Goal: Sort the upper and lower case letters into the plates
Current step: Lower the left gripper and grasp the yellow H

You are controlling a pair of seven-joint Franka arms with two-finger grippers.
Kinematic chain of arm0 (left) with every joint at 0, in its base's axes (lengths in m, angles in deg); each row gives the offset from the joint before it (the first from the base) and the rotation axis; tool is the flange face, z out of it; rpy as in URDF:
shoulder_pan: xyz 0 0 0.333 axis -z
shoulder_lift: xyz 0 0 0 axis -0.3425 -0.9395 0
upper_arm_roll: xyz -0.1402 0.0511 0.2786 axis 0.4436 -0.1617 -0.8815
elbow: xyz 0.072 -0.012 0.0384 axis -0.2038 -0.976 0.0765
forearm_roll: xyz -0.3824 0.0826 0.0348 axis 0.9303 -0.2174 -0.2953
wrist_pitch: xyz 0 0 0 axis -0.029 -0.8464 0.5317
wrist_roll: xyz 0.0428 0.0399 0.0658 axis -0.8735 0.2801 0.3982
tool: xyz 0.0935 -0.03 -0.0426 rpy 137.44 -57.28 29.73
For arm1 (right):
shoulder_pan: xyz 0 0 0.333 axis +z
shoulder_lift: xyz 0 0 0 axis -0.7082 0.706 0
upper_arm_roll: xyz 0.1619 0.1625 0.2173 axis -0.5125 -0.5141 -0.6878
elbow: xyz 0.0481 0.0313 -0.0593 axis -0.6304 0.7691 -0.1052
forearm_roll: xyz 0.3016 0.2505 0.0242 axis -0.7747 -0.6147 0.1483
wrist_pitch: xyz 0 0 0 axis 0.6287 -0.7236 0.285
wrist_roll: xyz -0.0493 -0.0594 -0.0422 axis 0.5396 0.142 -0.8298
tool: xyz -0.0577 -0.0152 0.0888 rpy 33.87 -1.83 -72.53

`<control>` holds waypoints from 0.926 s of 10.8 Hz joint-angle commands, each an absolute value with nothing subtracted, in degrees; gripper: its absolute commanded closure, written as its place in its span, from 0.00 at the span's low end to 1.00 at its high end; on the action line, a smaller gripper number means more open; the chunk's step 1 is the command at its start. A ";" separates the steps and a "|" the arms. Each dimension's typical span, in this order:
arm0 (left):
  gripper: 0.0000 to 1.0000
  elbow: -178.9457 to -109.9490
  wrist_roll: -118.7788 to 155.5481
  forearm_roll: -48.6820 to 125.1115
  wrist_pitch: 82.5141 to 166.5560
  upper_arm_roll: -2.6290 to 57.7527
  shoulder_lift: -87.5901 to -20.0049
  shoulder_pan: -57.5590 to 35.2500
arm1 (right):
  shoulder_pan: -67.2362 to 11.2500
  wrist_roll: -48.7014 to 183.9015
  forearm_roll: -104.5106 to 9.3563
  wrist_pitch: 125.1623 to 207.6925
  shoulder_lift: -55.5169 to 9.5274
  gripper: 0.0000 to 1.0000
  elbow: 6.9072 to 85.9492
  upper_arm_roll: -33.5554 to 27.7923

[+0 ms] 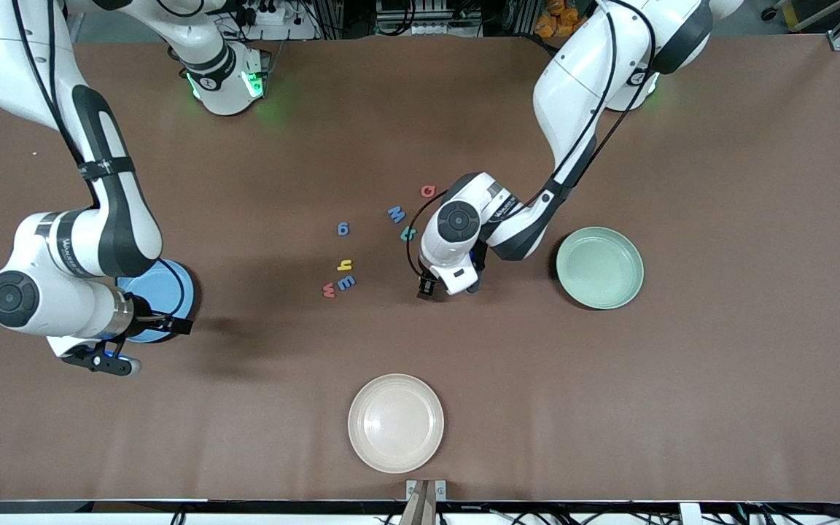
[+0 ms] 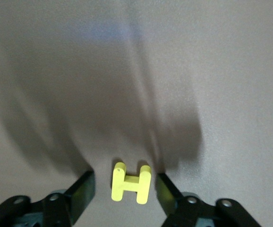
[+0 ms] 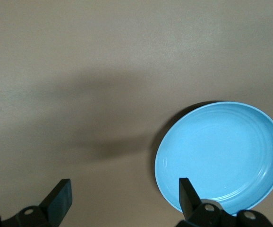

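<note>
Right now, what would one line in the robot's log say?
left tool: open around yellow H, on table | right tool: open, waiting by blue plate | green plate: empty

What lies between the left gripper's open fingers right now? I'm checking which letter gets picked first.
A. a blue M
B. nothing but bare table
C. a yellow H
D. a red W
C: the left wrist view shows the yellow H lying on the table between the open fingers of the left gripper, not yet clamped.
</note>
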State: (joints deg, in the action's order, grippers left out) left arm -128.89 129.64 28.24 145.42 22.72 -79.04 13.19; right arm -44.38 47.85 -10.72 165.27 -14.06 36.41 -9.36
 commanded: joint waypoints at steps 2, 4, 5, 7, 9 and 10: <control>0.76 -128.23 131.11 26.76 146.50 22.16 -80.82 13.98 | -44.21 47.01 -10.82 165.24 -13.59 0.00 35.56 -9.39; 0.79 -128.32 130.59 26.76 146.42 22.16 -80.74 13.98 | -44.21 47.01 -10.73 165.42 -13.50 0.00 35.56 -9.39; 0.80 -128.32 129.37 26.76 146.41 22.24 -80.39 13.81 | -44.21 47.01 -10.73 165.50 -13.50 0.00 35.56 -9.39; 0.93 -128.32 127.78 26.67 145.72 22.24 -79.25 13.02 | -44.13 47.01 -10.82 165.94 -13.50 0.00 35.56 -9.47; 1.00 -128.23 126.29 26.76 142.83 22.33 -78.10 12.41 | -43.16 46.66 -10.82 166.47 -13.41 0.00 35.56 -9.39; 1.00 -128.41 123.23 27.28 139.94 22.33 -76.71 11.53 | -42.72 43.88 -10.82 166.64 -13.33 0.00 35.56 -9.47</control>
